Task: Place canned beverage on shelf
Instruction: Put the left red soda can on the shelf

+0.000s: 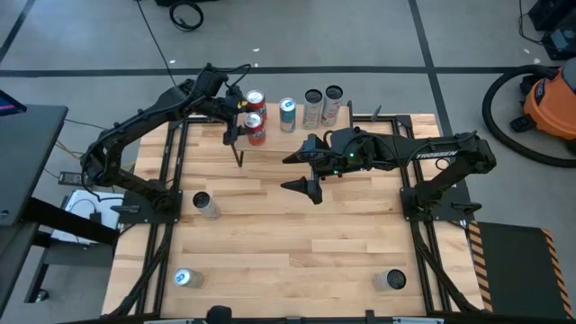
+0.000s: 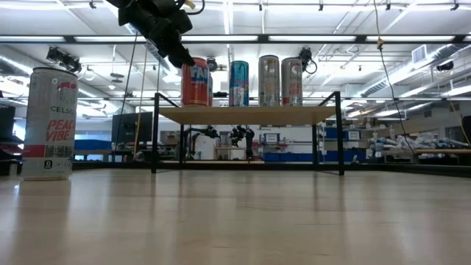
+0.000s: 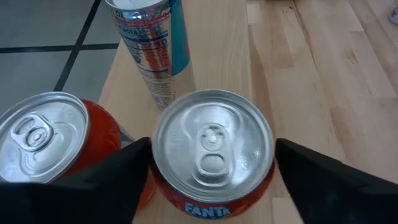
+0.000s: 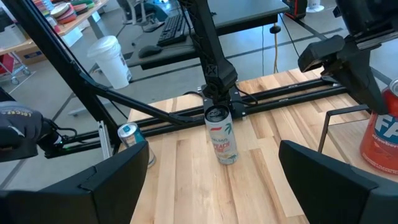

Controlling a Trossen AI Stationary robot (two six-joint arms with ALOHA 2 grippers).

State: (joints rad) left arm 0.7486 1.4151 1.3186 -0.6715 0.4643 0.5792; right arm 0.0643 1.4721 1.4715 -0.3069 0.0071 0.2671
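The left gripper (image 3: 211, 171) has its fingers (image 3: 109, 177) spread wide on either side of the Fanta can (image 3: 212, 155), with a gap on both sides, so it grips nothing. That can is orange with a silver lid and closed tab, and it stands upright on the shelf (image 2: 250, 115) at its left end. A second orange can (image 3: 43, 140) stands just beside it, and a blue-and-white can (image 3: 149, 37) stands a little farther along. In the low view five cans line the shelf's pale board, which rests on thin black legs.

The right gripper (image 1: 304, 171) hangs over the middle of the tabletop (image 1: 297, 243), fingers wide apart and empty. A white can (image 4: 222, 135) stands upright ahead of it, with a blue-topped can (image 4: 129, 134) standing near.

The tabletop is light wood planks; three more cans stand on it nearer the front. Beyond are a grey floor, an orange vacuum (image 1: 549, 99), desks and ceiling lights. The second orange can's label is hidden.
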